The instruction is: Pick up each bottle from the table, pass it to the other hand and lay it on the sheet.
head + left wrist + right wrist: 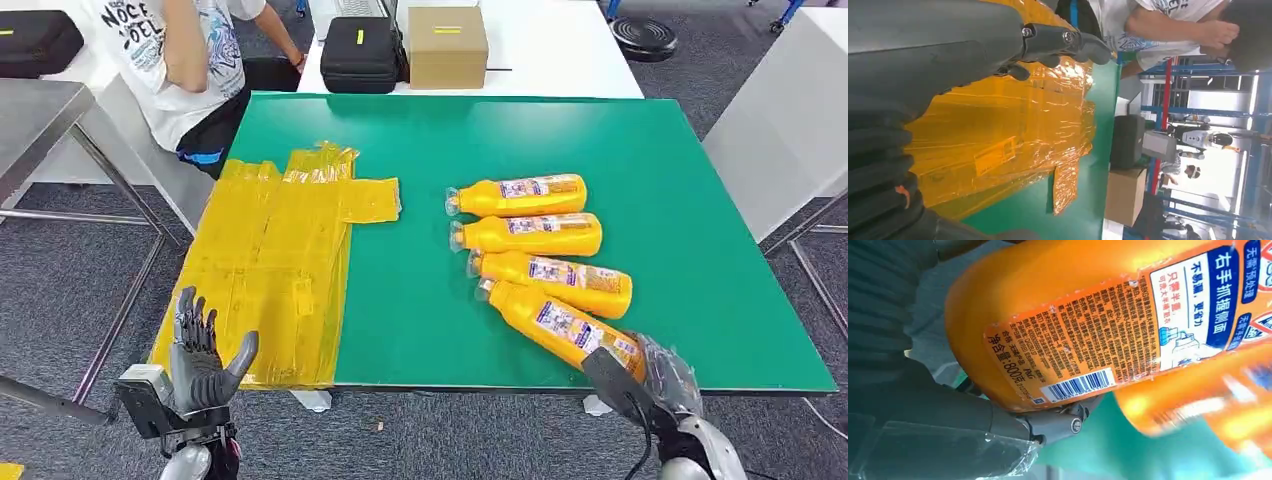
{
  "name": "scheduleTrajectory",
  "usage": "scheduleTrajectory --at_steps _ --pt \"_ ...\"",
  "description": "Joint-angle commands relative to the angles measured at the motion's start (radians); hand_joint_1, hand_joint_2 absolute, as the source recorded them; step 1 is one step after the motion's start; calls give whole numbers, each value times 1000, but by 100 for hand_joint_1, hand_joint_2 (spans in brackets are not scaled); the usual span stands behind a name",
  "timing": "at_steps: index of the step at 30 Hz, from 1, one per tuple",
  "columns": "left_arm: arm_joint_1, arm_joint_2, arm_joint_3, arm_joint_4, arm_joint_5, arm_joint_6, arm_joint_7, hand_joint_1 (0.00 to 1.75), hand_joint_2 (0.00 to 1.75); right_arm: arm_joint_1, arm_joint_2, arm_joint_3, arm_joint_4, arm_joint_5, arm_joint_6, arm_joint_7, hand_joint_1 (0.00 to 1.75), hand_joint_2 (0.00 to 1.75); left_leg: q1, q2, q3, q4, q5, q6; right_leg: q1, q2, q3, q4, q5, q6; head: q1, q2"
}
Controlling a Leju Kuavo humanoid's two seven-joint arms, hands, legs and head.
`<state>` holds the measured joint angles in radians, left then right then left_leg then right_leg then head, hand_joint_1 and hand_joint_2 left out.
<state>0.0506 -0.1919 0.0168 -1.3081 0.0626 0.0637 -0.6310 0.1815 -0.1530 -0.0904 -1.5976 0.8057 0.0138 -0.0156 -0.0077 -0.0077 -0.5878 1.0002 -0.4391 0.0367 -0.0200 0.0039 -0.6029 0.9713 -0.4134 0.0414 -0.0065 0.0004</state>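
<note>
Reaching in at the lower right of the head view, the right hand [640, 385] is set against the base of the nearest bottle [562, 327], at the bench's near edge. In the right wrist view the fingers are seen pressed under that bottle's base [1088, 320], with the label and barcode facing the camera; whether the fingers are fully closed around it cannot be told, though contact is plain.

This nearest bottle lies on its side, tilted, cap toward the picture's left. 3 more orange bottles are laid in a row above it: a second bottle [552, 278], a third bottle [528, 234] and a fourth bottle [518, 195], all on their sides with caps to the left, each just beside the next.

At the lower left of the head view the left hand [200, 355] is held upright with fingers spread and nothing in it, in front of the bench's near edge. Just beyond it the yellow sheet [270, 265] is spread over the left part of the green bench [700, 200].

At the upper left a person [185, 60] is seated. At the top centre a black case [360, 52] and a cardboard box [447, 45] are placed side by side on a white table [560, 50].
</note>
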Motion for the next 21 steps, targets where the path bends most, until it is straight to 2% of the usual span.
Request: scheduleTrajectory --at_steps 1,3,7,9,13,15,19,21 --pt "-26 -3 1 60 -10 -2 -9 0 175 -25 75 63 -65 -15 -56 -76 175 175 1 2 2 -1 -1 -2 1 1 2 0 -1 -2 0 0" --pt "-29 -4 -1 60 -12 -2 -10 0 175 -26 80 72 -65 -35 -60 -102 175 175 3 3 6 1 -4 -4 3 2 6 0 -3 -4 0 0" --pt "-34 -4 -2 64 -19 -3 -12 0 175 -45 77 87 -35 -63 -77 -161 175 175 2 2 5 0 -2 -3 2 1 5 -1 -2 -3 0 0" --pt "-44 -4 -3 75 -21 -4 -12 0 175 -87 85 87 6 -80 -74 -178 175 175 2 3 5 -1 -2 -3 2 2 4 -1 -1 -2 0 0" --pt "-47 -7 -5 76 -19 -7 -8 0 175 -109 105 87 38 -98 -72 -197 175 175 2 3 4 -1 -1 -2 2 2 3 -1 0 -2 0 0" --pt "-48 -13 0 77 37 -61 21 0 175 -132 115 85 65 -107 -74 -211 175 175 2 2 4 -1 -1 -2 2 1 4 -2 0 -2 0 0" --pt "-43 18 -53 78 257 -320 144 0 175 -158 136 86 176 -152 -89 -298 175 175 1 3 3 -1 -1 -2 1 2 3 -2 0 -2 0 0" --pt "-36 26 -81 69 279 -361 168 0 175 -153 143 94 202 -159 -105 -331 175 175 3 2 7 -2 -1 -3 3 1 7 -3 -1 -3 0 0"
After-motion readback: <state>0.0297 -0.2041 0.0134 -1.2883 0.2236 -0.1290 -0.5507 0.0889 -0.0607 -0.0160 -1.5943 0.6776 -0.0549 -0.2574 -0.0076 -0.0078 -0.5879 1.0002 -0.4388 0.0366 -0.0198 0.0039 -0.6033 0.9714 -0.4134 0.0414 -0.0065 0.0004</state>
